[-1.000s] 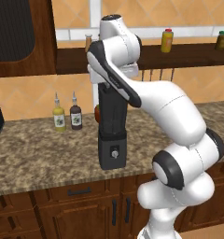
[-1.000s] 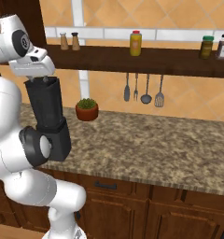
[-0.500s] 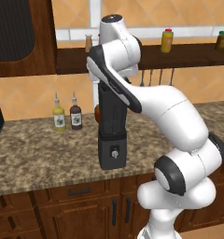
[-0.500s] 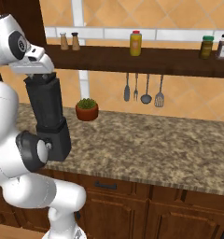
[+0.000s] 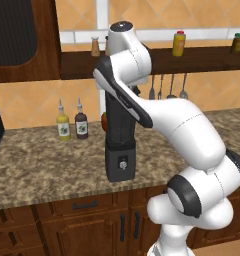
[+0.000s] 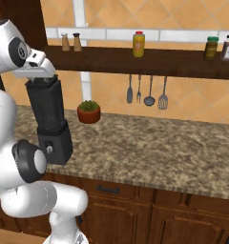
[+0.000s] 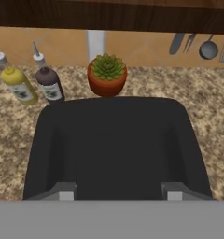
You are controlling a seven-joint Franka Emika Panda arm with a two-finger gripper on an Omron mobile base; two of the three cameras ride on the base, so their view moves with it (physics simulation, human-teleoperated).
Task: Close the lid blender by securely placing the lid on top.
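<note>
The tall dark blender (image 5: 121, 150) stands on the granite counter, its smoky jar (image 6: 47, 102) rising from a boxy base with a round knob. My gripper (image 6: 40, 77) rests right at the jar's top. In the hand view the black square lid (image 7: 116, 144) with rounded corners lies flat just beyond my gripper (image 7: 118, 191). It covers the jar, whose sides are hidden beneath it. The two grey fingertips (image 7: 65, 190) stand far apart at its near edge, and the gripper is open. The seam between lid and jar is too dark to make out from the base views.
Two small sauce bottles (image 5: 63, 125) (image 7: 48, 84) stand left of the blender. A potted succulent (image 6: 88, 112) (image 7: 107, 74) sits behind it by the wall. Utensils (image 6: 145, 90) hang under a wooden shelf (image 6: 150, 59) with spice jars. Bare counter (image 6: 159, 147) stretches to the right.
The hand has stayed at the top of the jar. The arm's elbow and lower joints have shifted a little.
</note>
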